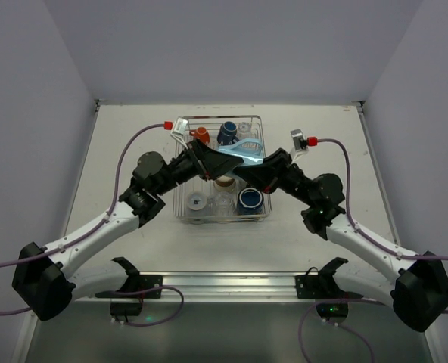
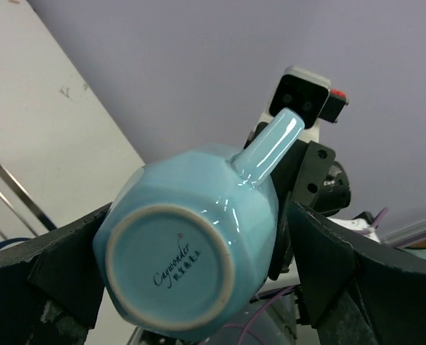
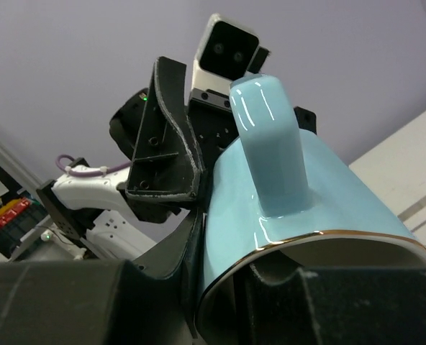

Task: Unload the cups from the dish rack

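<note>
Occlusion and cropping
Left arm [image 1: 163, 170] and right arm [image 1: 300, 181] cover mid dish rack [image 1: 180, 214]; cream-and-brown tumbler [image 1: 225, 181] partly seen. Right wrist view: light blue mug [image 3: 299, 208] cropped at right edge.

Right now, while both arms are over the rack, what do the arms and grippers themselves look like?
Both arms match: the left arm and right arm have white lower links, black joints and upper links on black bases. A purple cable loops along each to a red-tipped connector beside a white wrist camera. The fingers are matte black, flat, wedge-shaped.
</note>
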### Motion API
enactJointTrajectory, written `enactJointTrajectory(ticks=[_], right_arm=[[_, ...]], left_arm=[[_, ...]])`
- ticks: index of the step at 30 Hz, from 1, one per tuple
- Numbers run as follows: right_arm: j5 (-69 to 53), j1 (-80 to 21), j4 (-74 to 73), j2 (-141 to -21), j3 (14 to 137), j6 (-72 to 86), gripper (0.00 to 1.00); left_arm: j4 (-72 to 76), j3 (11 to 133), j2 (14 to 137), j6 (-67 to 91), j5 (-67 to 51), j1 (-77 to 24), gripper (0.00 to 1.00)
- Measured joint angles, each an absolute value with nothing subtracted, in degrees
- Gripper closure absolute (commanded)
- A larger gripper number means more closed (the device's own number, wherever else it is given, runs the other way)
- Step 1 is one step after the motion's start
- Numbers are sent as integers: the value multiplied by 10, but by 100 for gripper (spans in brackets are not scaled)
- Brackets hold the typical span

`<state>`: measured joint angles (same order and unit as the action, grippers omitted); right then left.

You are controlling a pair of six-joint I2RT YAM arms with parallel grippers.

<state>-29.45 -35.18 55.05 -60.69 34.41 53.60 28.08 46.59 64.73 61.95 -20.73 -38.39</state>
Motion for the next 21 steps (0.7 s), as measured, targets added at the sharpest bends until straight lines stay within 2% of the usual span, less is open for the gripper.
enactJointTrajectory(ticks=[7,13,17,21], right_arm=[[-277,-343,488,-539,328,524,100],[-275,-309,443,-532,329,515,100],[-262,-256,280,-536,365,463,100],[-208,-200,71,-574,466,374,100]], left_arm=[[201,470,598,521,-235,-384,0],[88,500,535,416,-225,-383,0],[-29,526,472,330,-159,-383,0],[-143,528,406,255,-49,-383,0]])
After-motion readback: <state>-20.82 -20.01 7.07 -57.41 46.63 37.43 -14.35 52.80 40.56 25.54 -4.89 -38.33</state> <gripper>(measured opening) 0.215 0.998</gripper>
